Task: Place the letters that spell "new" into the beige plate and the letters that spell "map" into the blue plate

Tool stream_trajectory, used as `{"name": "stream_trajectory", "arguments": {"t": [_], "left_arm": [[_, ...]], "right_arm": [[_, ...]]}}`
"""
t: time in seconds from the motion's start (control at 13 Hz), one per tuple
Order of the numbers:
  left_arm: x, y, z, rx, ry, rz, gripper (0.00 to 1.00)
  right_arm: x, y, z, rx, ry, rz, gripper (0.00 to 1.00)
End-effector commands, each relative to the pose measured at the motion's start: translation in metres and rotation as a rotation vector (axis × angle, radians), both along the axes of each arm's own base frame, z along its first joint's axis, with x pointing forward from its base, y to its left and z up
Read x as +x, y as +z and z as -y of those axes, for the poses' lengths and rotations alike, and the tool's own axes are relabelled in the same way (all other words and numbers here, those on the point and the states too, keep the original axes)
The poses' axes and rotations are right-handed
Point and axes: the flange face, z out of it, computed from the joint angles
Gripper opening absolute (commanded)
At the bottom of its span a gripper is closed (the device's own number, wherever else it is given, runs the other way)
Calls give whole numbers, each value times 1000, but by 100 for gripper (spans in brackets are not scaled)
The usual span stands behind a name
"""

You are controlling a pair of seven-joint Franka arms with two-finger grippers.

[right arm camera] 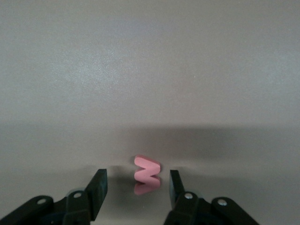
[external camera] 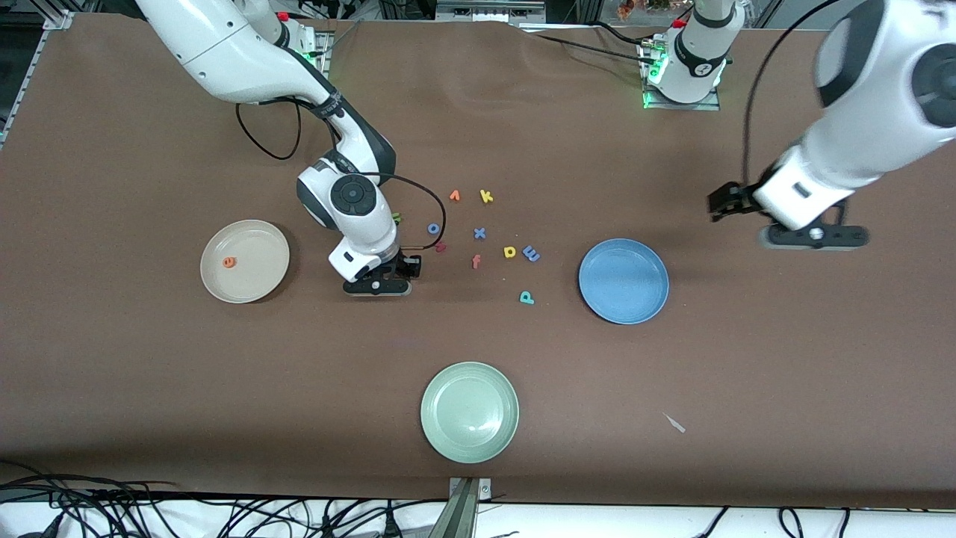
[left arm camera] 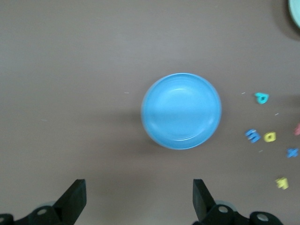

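Note:
The pink w (right arm camera: 147, 169) lies on the brown table between my right gripper's (right arm camera: 138, 187) fingers, clear of both; the gripper is open. In the front view the right gripper (external camera: 381, 278) is low beside the beige plate (external camera: 258, 239) and hides the w. An orange e (external camera: 229, 262) lies in that plate. The green n (external camera: 396, 218) shows just past the right hand. Yellow a (external camera: 510, 252), blue m (external camera: 531, 254) and teal p (external camera: 526, 297) lie near the blue plate (external camera: 624, 281). My left gripper (external camera: 812, 235) hangs open over bare table toward the left arm's end, looking at the blue plate (left arm camera: 181, 111).
Loose letters lie mid-table: yellow k (external camera: 486, 196), orange letter (external camera: 455, 196), blue o (external camera: 432, 228), blue x (external camera: 479, 233), red-orange f (external camera: 476, 261), dark red letter (external camera: 441, 245). A pale green plate (external camera: 469, 411) sits nearest the front camera. A small scrap (external camera: 674, 423) lies beside it.

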Motion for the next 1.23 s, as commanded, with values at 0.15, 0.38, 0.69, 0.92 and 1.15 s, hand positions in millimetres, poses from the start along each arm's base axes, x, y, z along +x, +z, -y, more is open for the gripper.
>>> {"name": "stream_trajectory", "arguments": {"t": [0.15, 0.38, 0.69, 0.92, 1.15], "left_arm": [[-7, -61, 82, -29, 217, 7, 100], [-24, -105, 138, -50, 371, 12, 100], [-38, -171, 199, -15, 546, 46, 100], [-46, -220, 221, 14, 641, 64, 100], [-52, -262, 236, 8, 687, 76, 100]], "right_arm": [[1, -13, 2, 6, 12, 29, 59], [-5, -24, 10, 9, 23, 35, 51], [-5, -26, 13, 7, 22, 35, 36], [6, -15, 27, -25, 66, 53, 3], [13, 9, 47, -101, 126, 44, 2]]}}
